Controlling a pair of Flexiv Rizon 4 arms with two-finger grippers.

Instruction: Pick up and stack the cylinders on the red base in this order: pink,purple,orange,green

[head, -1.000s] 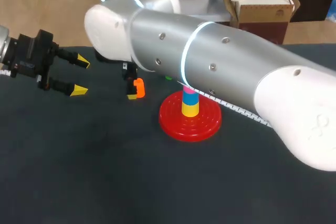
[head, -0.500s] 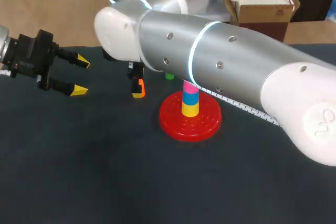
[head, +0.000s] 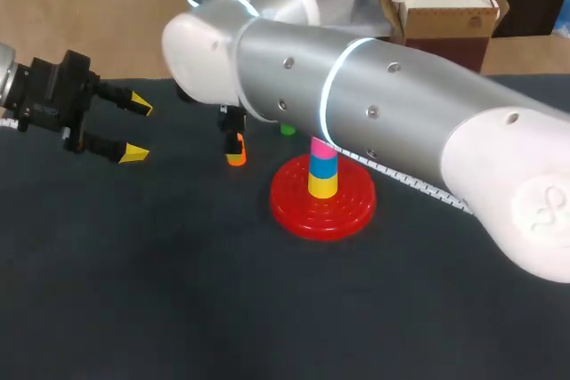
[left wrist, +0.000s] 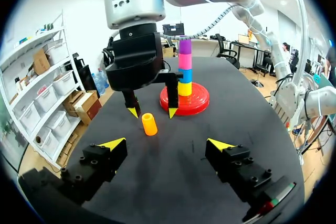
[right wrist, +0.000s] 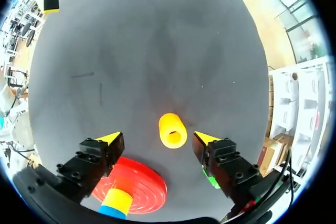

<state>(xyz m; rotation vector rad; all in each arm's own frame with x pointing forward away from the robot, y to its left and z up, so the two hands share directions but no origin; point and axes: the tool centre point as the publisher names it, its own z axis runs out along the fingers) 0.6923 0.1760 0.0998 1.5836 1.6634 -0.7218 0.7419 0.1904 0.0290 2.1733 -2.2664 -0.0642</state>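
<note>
Right arm shifted, right gripper apart astride orange cylinder; left gripper apart

A red round plastic base sits near the middle of the dark tabletop, with a stack of coloured plastic cylinders standing upright on its centre. To the left of the base, apart from it, an orange plastic cylinder rests on the tabletop. The right tool hangs directly above it, one finger on either side and neither touching. Behind the base lies a small green plastic cylinder, partly hidden under the right arm, which crosses over the base from the right. The left tool is well apart at the tabletop's left edge, its fingers spread and pointing toward the orange cylinder.
</note>
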